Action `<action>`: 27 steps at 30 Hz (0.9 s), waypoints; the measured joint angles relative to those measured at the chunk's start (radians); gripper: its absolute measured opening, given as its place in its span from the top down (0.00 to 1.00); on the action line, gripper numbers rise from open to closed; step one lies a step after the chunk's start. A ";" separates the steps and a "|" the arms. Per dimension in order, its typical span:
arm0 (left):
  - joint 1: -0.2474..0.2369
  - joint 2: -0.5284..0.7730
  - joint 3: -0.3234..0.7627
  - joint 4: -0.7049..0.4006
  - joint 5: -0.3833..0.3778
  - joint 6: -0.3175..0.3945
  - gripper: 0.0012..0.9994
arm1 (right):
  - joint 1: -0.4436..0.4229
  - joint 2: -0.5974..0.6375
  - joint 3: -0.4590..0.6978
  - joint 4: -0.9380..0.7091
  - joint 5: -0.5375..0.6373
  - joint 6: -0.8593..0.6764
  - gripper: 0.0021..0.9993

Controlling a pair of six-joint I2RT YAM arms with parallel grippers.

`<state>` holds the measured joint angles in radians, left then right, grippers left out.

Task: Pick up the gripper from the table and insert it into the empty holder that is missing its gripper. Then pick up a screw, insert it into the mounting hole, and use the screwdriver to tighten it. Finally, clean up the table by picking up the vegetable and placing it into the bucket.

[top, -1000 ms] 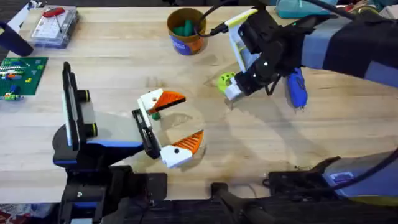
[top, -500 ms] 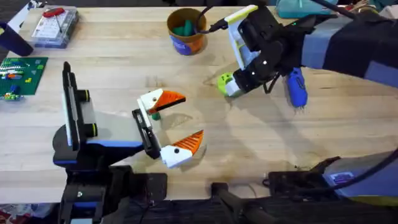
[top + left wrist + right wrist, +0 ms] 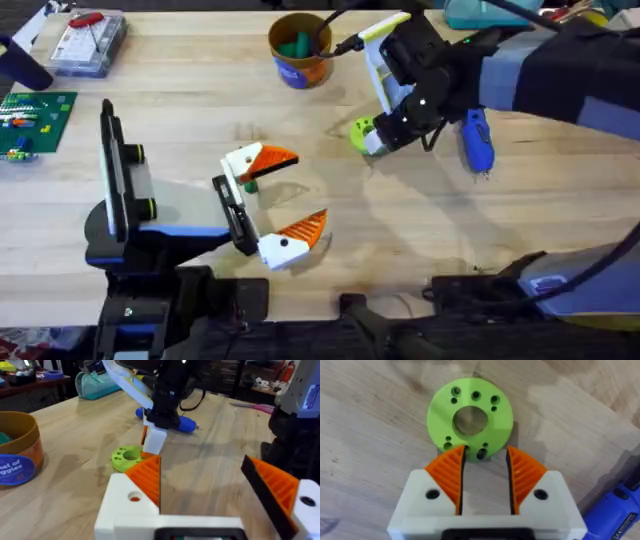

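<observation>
At the left, the left gripper (image 3: 268, 200) is held above the tabletop (image 3: 180, 130), jaws spread and holding nothing, apparently parked clear of the work. Far and centre stands the bucket (image 3: 300, 50), ready to receive the vegetable (image 3: 360, 130); a lime-green disc lies flat just right of centre. The right gripper (image 3: 485, 472) is lowered over its near rim, jaws spread to straddle that edge, not yet pinching. Right of it lies the screwdriver (image 3: 476, 140).
</observation>
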<state>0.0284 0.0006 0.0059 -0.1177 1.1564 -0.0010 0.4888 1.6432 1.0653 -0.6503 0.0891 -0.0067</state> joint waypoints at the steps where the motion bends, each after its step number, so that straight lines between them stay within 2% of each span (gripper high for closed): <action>1: 0.000 0.000 0.000 0.000 0.000 0.000 0.01 | 0.001 0.000 0.000 0.000 0.000 0.000 0.54; 12: 0.000 0.000 0.000 0.000 0.000 0.000 0.01 | 0.014 0.000 0.000 0.019 0.000 0.000 0.59; 22: 0.000 0.000 0.000 0.000 0.000 0.000 0.01 | 0.014 0.007 0.001 0.017 -0.001 0.002 0.73; 27: 0.000 0.000 0.000 0.000 0.000 0.000 0.01 | 0.015 0.008 0.005 0.005 0.000 0.002 0.76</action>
<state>0.0284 0.0006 0.0059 -0.1177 1.1564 -0.0010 0.5037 1.6516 1.0700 -0.6454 0.0887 -0.0044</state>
